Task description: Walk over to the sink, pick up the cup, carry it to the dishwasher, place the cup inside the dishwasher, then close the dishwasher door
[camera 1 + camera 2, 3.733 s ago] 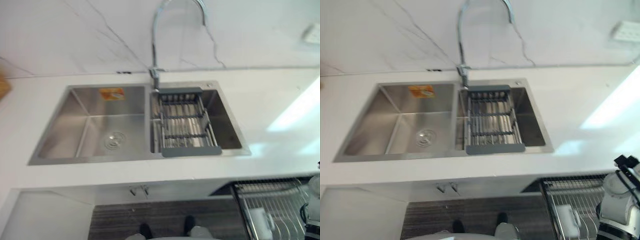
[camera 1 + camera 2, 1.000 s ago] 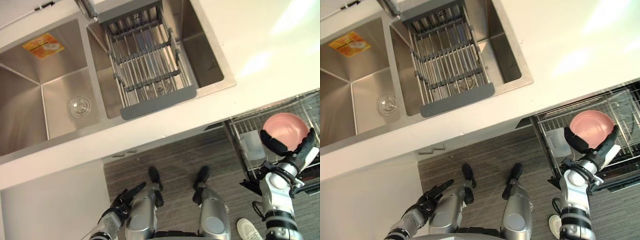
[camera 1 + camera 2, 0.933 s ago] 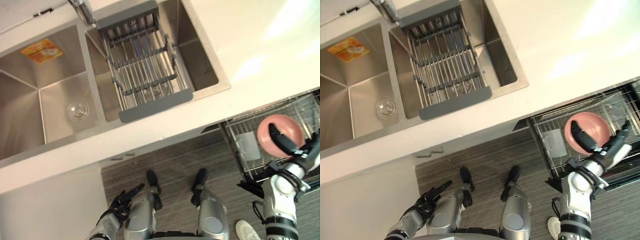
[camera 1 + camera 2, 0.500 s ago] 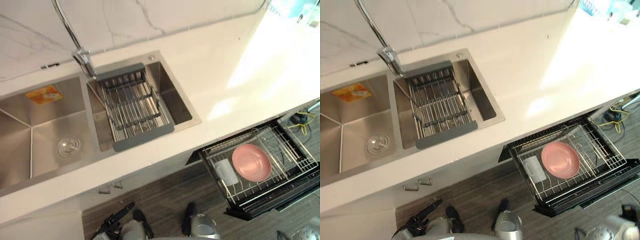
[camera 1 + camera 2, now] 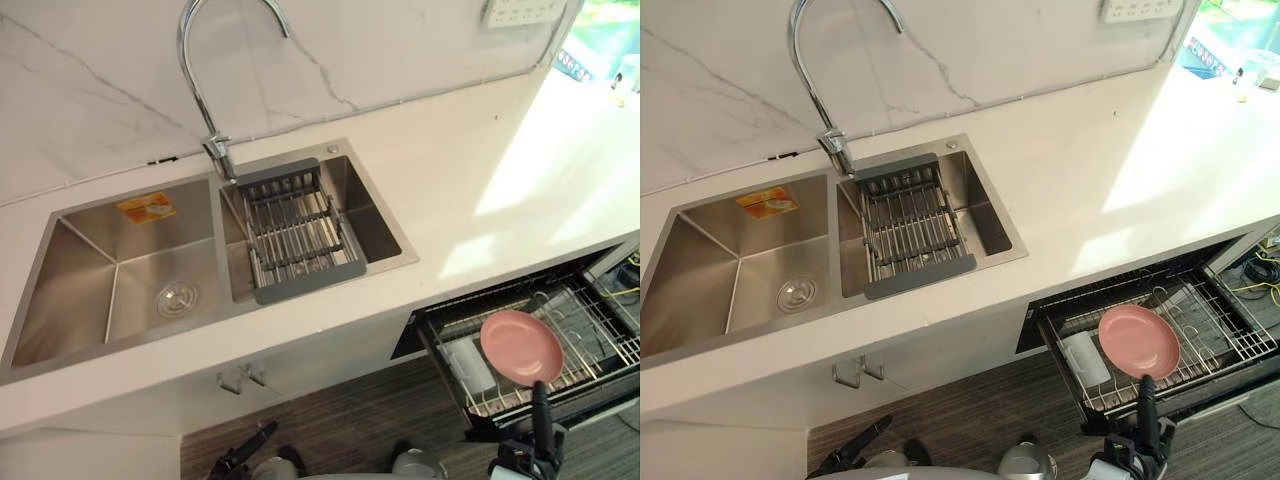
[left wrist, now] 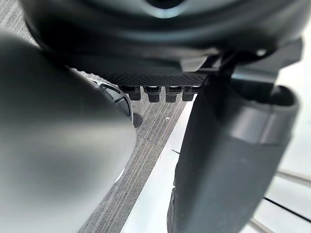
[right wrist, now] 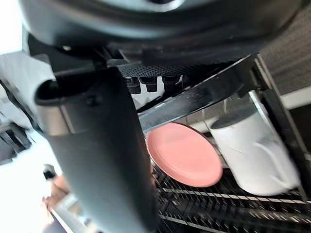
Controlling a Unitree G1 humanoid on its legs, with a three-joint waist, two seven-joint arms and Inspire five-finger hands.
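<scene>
A white cup (image 5: 1083, 358) lies on its side in the pulled-out dishwasher rack (image 5: 1230, 330), next to a pink plate (image 5: 1138, 340). The right wrist view shows the cup (image 7: 252, 145) and the plate (image 7: 187, 153) close past my thumb (image 7: 97, 145). My right hand (image 5: 1145, 405) stands open in front of the rack's near edge, fingers straight toward the plate and holding nothing. Low over the floor in front of the sink cabinet, my left hand (image 5: 855, 445) is open and empty, its thumb (image 6: 228, 165) filling much of the left wrist view.
A steel double sink (image 5: 90, 290) with a tall tap (image 5: 205, 80) sits in the white counter (image 5: 480, 190). A grey wire drainer (image 5: 295, 230) spans the right basin. Dark striped floor runs below the cabinets.
The whole view has swung up and back, so more counter and wall show. My right hand, earlier over the pink plate, now stands before the rack's front edge. The cup and plate stay put.
</scene>
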